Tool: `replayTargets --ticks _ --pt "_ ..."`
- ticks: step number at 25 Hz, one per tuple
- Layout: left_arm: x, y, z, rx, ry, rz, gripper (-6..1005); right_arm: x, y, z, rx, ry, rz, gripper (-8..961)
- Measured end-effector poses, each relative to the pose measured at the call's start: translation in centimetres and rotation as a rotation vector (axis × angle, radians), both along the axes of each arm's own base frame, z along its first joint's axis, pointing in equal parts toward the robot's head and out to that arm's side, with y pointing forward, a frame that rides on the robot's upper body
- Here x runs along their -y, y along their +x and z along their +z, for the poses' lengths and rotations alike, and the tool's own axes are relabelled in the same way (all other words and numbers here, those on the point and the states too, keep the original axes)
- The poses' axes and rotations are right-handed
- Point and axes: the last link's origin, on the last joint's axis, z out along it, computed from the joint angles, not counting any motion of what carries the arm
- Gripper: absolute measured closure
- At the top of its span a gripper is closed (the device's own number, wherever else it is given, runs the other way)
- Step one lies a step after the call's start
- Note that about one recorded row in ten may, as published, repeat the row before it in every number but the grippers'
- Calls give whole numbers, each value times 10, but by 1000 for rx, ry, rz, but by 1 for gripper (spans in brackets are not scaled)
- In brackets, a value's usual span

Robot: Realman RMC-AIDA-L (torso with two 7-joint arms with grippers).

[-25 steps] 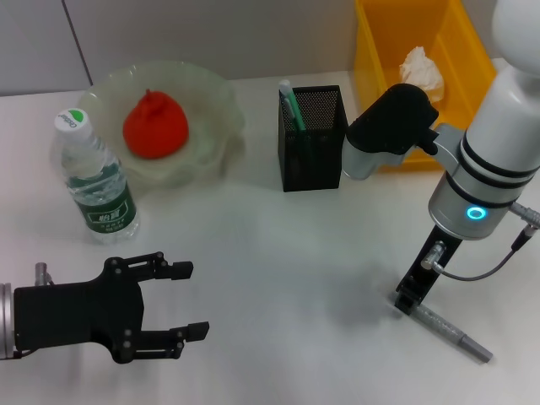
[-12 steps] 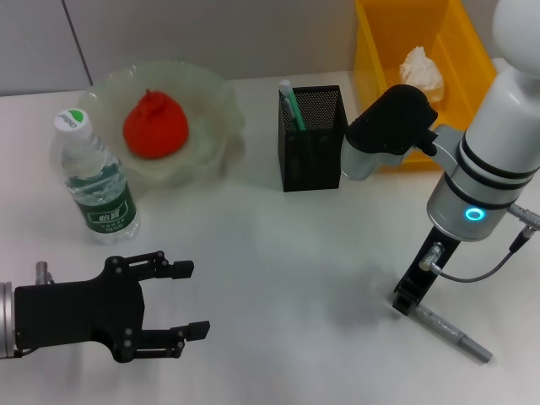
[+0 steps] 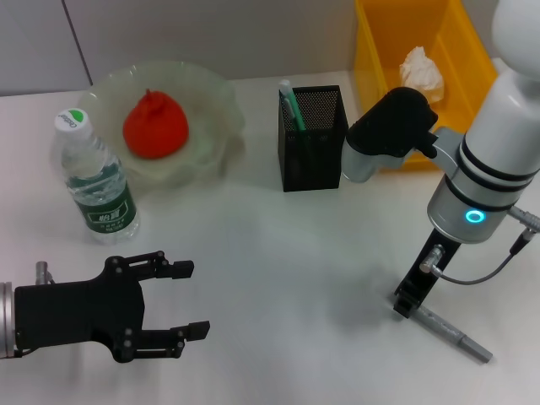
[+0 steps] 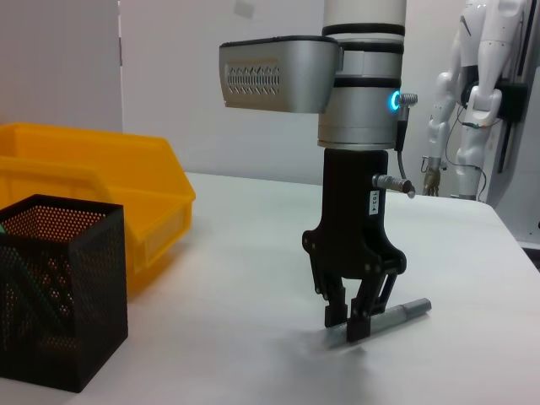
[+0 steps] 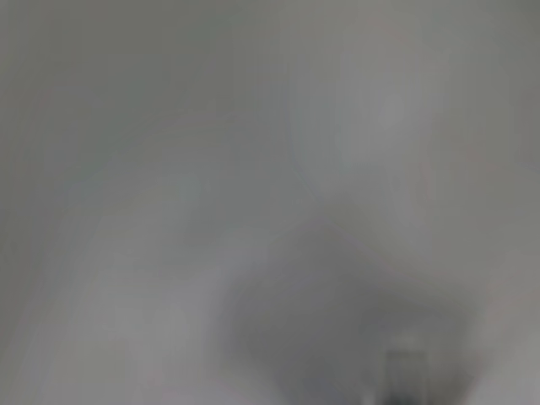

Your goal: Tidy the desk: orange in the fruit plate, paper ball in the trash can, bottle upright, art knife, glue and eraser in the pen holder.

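My right gripper (image 3: 406, 305) points straight down at the table on the right, its fingers (image 4: 361, 319) closed around one end of the grey art knife (image 3: 451, 333), which lies flat. The same gripper (image 4: 350, 325) and art knife (image 4: 396, 312) show in the left wrist view. The orange (image 3: 156, 126) lies in the fruit plate (image 3: 215, 97). To the left of the plate, the bottle (image 3: 94, 181) stands upright. The paper ball (image 3: 422, 67) is in the trash can (image 3: 380, 51). A white-and-green stick (image 3: 289, 103) stands in the pen holder (image 3: 312, 143). The eraser is out of view. My left gripper (image 3: 184, 299) hovers open at the near left.
The pen holder (image 4: 55, 299) and the trash can (image 4: 101, 194) stand behind and to the left of my right arm. The right wrist view is only grey blur. Bare white tabletop (image 3: 278, 270) lies between the two grippers.
My right arm has sunk very slightly over the art knife. Everything else is unchanged.
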Motion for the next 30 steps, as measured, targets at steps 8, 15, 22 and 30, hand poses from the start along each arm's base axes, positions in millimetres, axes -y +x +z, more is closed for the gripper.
replayTargets --ticks 8,15,22,30 --pt "0 0 0 0 0 1 197 0 1 -1 2 -1 -4 749" --pt "0 0 0 0 0 1 197 1 2 -3 15 -11 -2 760" --pt "0 0 0 -1 1 1 197 0 -4 -1 12 1 21 800" --pt "-2 1 0 0 -1 1 197 -16 -28 27 -132 97 63 801"
